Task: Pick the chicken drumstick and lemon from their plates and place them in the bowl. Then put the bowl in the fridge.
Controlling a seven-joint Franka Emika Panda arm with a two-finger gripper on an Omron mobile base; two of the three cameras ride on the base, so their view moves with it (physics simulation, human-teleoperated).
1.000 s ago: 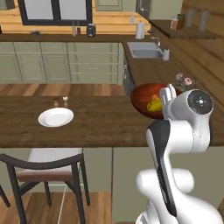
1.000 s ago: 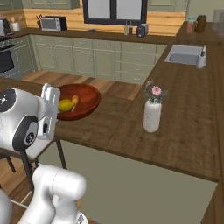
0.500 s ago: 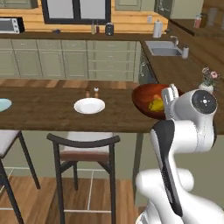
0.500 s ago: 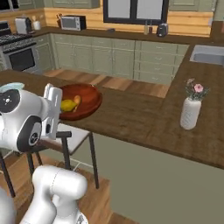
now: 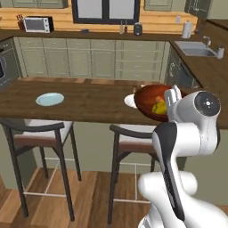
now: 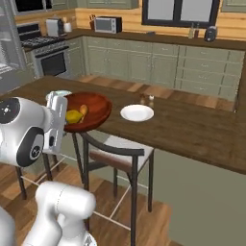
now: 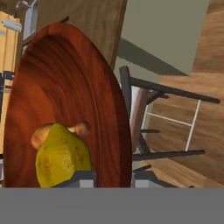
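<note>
The glossy reddish-brown bowl (image 5: pixel 148 99) (image 6: pixel 92 108) (image 7: pixel 65 87) hangs in the air at the counter's front edge, tilted. My gripper (image 5: pixel 174 96) (image 6: pixel 58 116) (image 7: pixel 113 179) is shut on its rim. Inside lie the yellow-green lemon (image 5: pixel 158 108) (image 6: pixel 72 116) (image 7: pixel 61 158) and the golden-brown chicken drumstick (image 6: pixel 83 110) (image 7: pixel 43 134), touching each other. The white plate (image 5: pixel 128 101) (image 6: pixel 137 113) and the pale blue plate (image 5: pixel 50 99) (image 6: pixel 56 94) sit bare on the counter. The grey fridge (image 6: pixel 8 45) shows at the far left edge of the right base view.
The long wooden counter (image 5: pixel 89 104) (image 6: pixel 192 129) runs across in front of me, with two bar stools (image 5: pixel 42 133) (image 6: pixel 120 153) against its near side. A small shaker pair (image 6: pixel 146 99) stands behind the white plate. A stove (image 6: pixel 50 60) and cabinets line the back wall.
The base has driven, so the whole scene has shifted: counter and plates slid across and the stools came into view. The bowl stays in my gripper with both foods inside.
</note>
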